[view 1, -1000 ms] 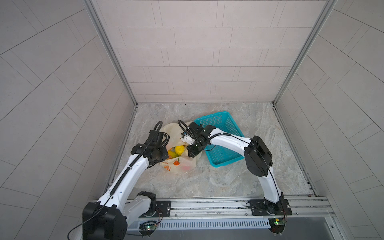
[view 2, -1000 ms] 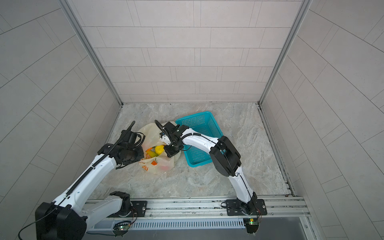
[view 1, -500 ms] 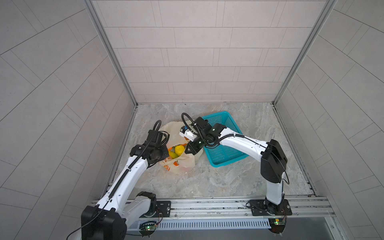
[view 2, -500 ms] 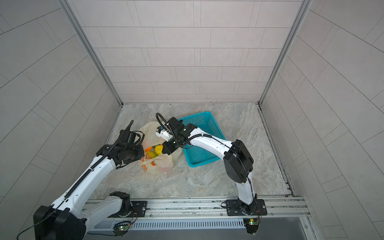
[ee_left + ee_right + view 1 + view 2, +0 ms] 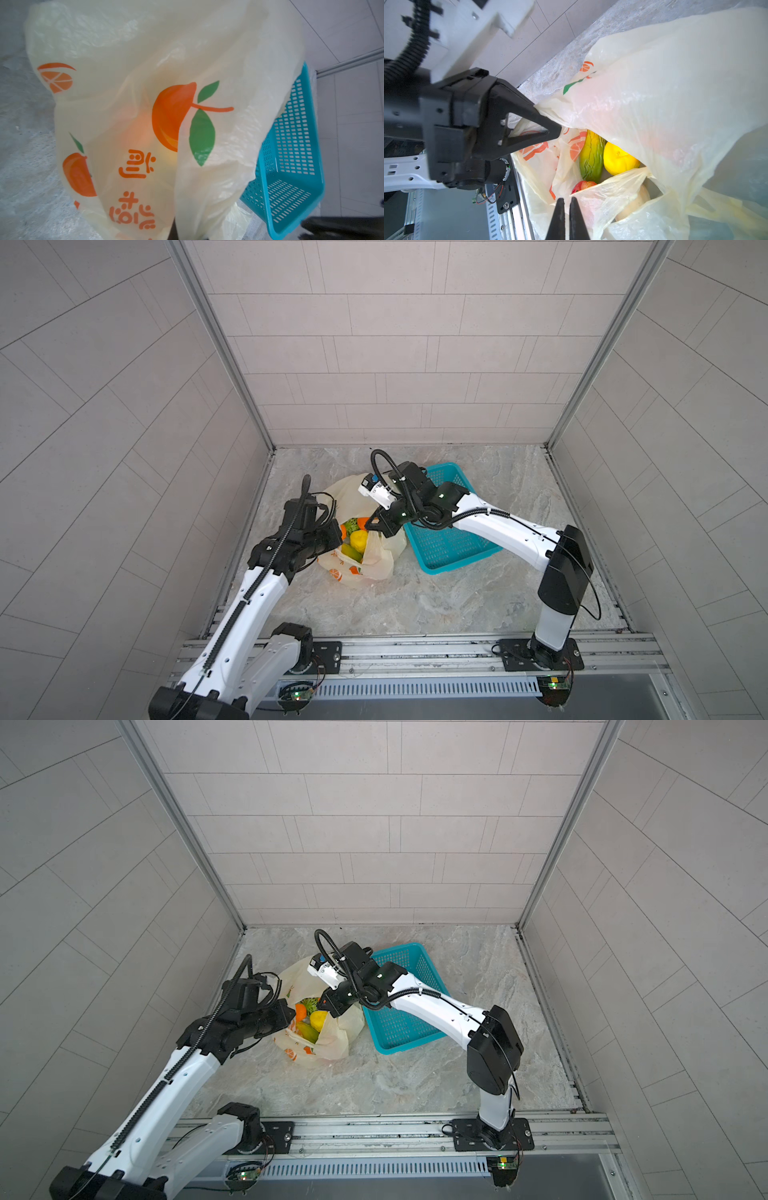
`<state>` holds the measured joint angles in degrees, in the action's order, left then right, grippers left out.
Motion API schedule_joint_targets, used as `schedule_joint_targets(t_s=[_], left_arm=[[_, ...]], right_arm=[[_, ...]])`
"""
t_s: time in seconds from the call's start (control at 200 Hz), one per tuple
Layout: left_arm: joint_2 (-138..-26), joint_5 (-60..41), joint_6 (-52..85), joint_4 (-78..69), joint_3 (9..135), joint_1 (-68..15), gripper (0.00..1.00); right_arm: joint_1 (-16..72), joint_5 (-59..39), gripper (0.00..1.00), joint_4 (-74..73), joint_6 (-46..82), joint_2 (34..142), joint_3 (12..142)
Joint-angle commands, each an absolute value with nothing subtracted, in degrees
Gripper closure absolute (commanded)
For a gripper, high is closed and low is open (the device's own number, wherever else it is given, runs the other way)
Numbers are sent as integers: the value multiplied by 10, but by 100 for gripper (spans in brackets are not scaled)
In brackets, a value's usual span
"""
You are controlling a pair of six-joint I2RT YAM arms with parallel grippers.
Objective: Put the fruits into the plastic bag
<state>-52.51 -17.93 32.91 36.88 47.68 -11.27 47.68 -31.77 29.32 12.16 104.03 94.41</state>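
The pale-yellow plastic bag (image 5: 365,568) with orange prints stands on the stone floor, its mouth held apart. My left gripper (image 5: 338,533) is shut on the bag's left rim, seen clearly in the right wrist view (image 5: 550,122). On the opposite rim my right gripper (image 5: 376,524) is shut on the film (image 5: 566,199). Inside lie fruits: a green-yellow bumpy piece (image 5: 591,158), a yellow round one (image 5: 618,160), a red one (image 5: 583,185) and a beige one (image 5: 637,201). In both top views a green spiky one (image 5: 352,524) and an orange one (image 5: 300,1011) also show. In the left wrist view the bag (image 5: 166,104) hides the fingers.
A teal mesh basket (image 5: 449,539) sits right of the bag, touching it, with nothing showing inside; it also appears in the left wrist view (image 5: 291,166). Tiled walls enclose the floor on three sides. The metal rail (image 5: 415,649) with both arm bases runs along the front.
The right arm's elbow has swung out to the right while its gripper stayed at the bag's mouth. The bag's mouth stands wider. The left arm's elbow has dropped toward the front and its wrist has turned.
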Motion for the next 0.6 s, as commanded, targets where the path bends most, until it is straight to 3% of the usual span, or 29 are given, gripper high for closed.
schedule_joint_targets(t_s=[0.0, 0.07, 0.235, 0.596], left_arm=[[-511, -240, 301, 356, 498, -111, 100], [-507, -254, 295, 358, 499, -111, 100], [-494, -268, 299, 357, 489, -112, 100], [-487, -251, 299, 353, 477, -112, 100]], right_arm=[[477, -286, 97, 316, 112, 1030, 918], [476, -274, 92, 316, 118, 1029, 904], [476, -252, 61, 327, 121, 1038, 886], [476, -234, 51, 354, 133, 1131, 947]])
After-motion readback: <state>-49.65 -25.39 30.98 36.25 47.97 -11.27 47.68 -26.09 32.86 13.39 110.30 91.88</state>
